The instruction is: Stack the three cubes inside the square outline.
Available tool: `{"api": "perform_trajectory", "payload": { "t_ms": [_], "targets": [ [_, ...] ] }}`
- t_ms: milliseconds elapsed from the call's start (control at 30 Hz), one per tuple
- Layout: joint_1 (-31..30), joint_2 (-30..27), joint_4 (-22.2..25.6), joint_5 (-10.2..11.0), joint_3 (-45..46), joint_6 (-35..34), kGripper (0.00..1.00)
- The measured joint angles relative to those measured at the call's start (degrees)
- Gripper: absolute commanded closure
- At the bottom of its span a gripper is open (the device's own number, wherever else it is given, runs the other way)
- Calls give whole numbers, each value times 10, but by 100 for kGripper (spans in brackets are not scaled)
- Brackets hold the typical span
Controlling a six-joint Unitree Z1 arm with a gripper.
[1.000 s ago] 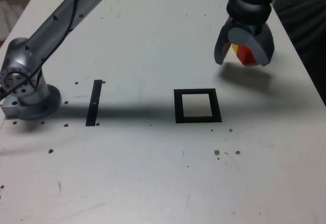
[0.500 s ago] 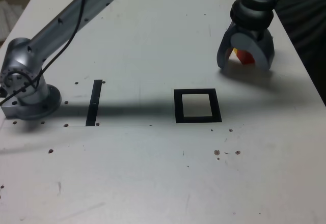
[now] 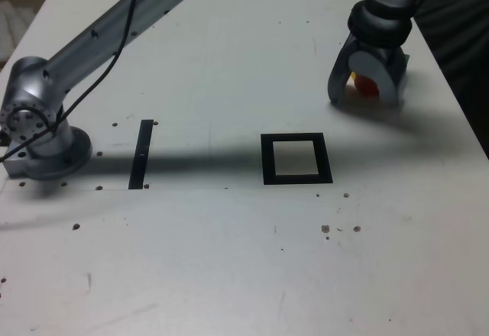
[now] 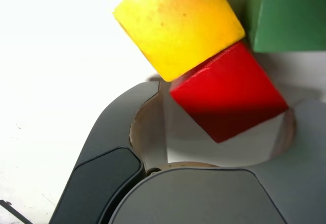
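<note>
Red, solid and sharp-edged, the small red cube (image 4: 226, 98) sits between the grey jaws of the gripper (image 3: 365, 90), near the table's far corner on the exterior view's right. In the wrist view the red cube stands corner-on in the gap between the two curved fingers, with bare table showing on both sides of it; the jaws are spread around it, and whether either one touches its faces cannot be told. A small yellow cube (image 4: 179, 24) lies just beyond the red one, touching it along one edge, and is also turned at an angle. A small green cube (image 4: 288, 14) stands just beside both, seen only in part at the border of the wrist view. In the exterior view only a sliver of red and a fleck of yellow show between the lowered fingers; the green block is hidden but for a small edge behind the gripper's right side.

Nearer the camera, well apart from the cubes, the thick black square outline (image 3: 296, 158) with its white centre lies flat on the white tabletop (image 3: 229, 260). A straight black strip (image 3: 141, 153) lies further toward the exterior view's left. The silver arm (image 3: 107, 30) rises from its round base (image 3: 42, 141) at that side and reaches across above the table.
</note>
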Motion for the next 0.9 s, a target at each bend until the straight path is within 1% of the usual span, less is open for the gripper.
{"api": "perform_trajectory", "payload": {
  "t_ms": [67,100,133,200,633,900],
  "targets": [
    [0,1,0,3,0,-1,52],
    [1,1,0,3,0,-1,55],
    [1,1,-1,4,0,-1,61],
    [1,1,-4,5,-1,0,65],
    [1,0,-1,2,0,1,67],
    [-2,-23,1,2,26,-3,67]
  ]
}}
